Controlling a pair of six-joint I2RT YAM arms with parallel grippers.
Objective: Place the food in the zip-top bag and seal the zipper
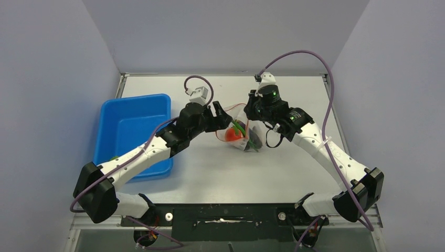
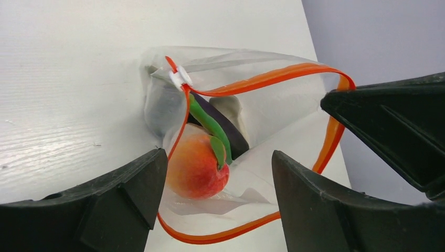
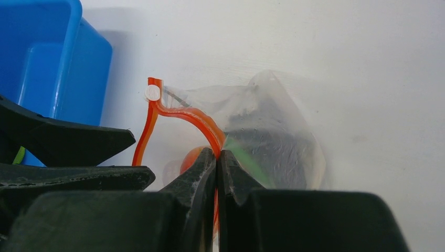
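The clear zip-top bag (image 1: 242, 132) lies mid-table with its mouth held open. Inside it are an orange-red round fruit (image 2: 197, 167), a long green pod (image 2: 209, 122) and a dark purple piece (image 2: 226, 126). The red zipper (image 2: 262, 80) loops round the open mouth, with a white slider (image 2: 180, 79) at one end. My left gripper (image 2: 218, 160) stands open at the mouth with the fruit beyond its fingers, touching nothing. My right gripper (image 3: 216, 156) is shut on the zipper strip (image 3: 181, 114) at the bag's far edge. In the top view, the left gripper (image 1: 225, 118) and right gripper (image 1: 249, 121) flank the bag.
A blue tray (image 1: 131, 126) sits on the left of the table under my left arm, also seen as the tray (image 3: 47, 58) in the right wrist view. A lime-green sliver (image 3: 20, 154) shows inside it. Grey walls close in the table on three sides.
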